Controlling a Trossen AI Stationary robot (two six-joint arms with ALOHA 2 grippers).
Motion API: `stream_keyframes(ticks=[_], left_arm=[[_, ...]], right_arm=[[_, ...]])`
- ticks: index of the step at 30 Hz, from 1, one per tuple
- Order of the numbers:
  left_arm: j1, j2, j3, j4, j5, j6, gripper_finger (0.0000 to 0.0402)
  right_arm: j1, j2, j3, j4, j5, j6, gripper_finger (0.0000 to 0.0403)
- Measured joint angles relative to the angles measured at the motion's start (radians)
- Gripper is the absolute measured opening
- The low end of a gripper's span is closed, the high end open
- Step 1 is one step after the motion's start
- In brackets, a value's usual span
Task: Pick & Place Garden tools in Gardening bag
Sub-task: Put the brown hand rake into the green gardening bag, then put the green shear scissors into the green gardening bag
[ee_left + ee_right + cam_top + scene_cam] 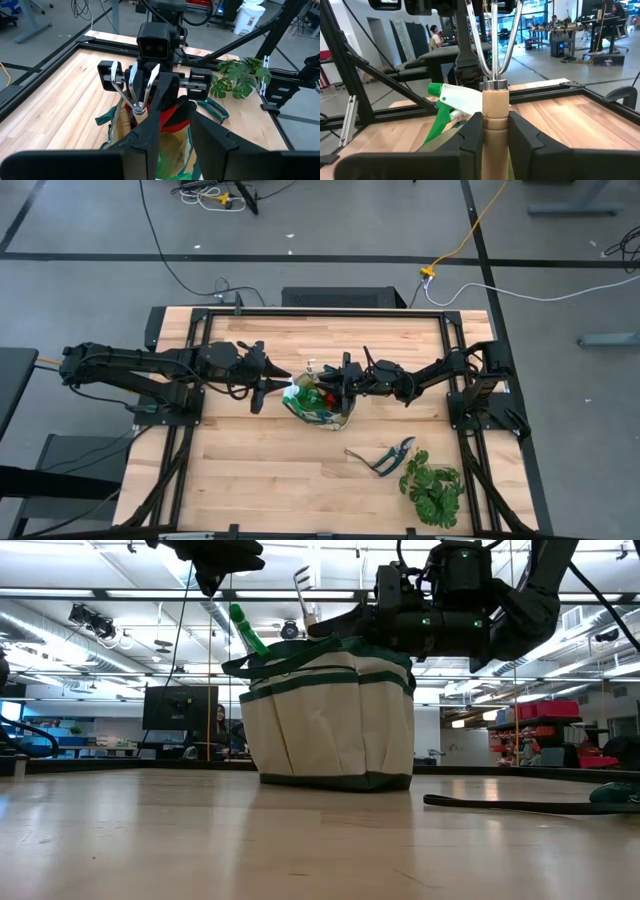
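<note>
The tan gardening bag [330, 720] with green trim stands on its base at the table's middle. A green spray bottle [451, 100], red gloves [172, 116] and a wooden-handled hand rake [495, 60] stick out of the bag. My right gripper [495, 127] reaches over the bag's right rim and is shut on the rake. My left gripper [175, 132] hangs open above the bag's left rim [268, 387], with nothing between its fingers. The pruning shears [385, 458] lie flat on the table, near and to the right of the bag. My right gripper pinches the rake's wooden handle just below the metal collar [495, 107] between its two fingers. The fingers [472, 135] come in level from the table's right side and lie across the handle. The rake stands upright, tines up. Its lower end is hidden inside the bag.
A leafy green plant [432, 488] stands near the table's front right corner, just in front and to the right of the shears. Bare wood lies to the front left of the bag and along the far side. Black frame rails [200, 380] run along both sides.
</note>
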Motion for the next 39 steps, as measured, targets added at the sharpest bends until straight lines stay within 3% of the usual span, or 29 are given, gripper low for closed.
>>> stream_keyframes(ticks=[21, 39], left_arm=[[0.000, 0.000, 0.000, 0.000, 0.000, 0.000, 0.0112], [0.000, 0.000, 0.000, 0.000, 0.000, -0.007, 0.0112]], right_arm=[[0.000, 0.000, -0.001, 0.000, 0.000, 0.000, 0.0100], [0.000, 0.000, -0.001, 0.012, -0.001, -0.001, 0.0196]])
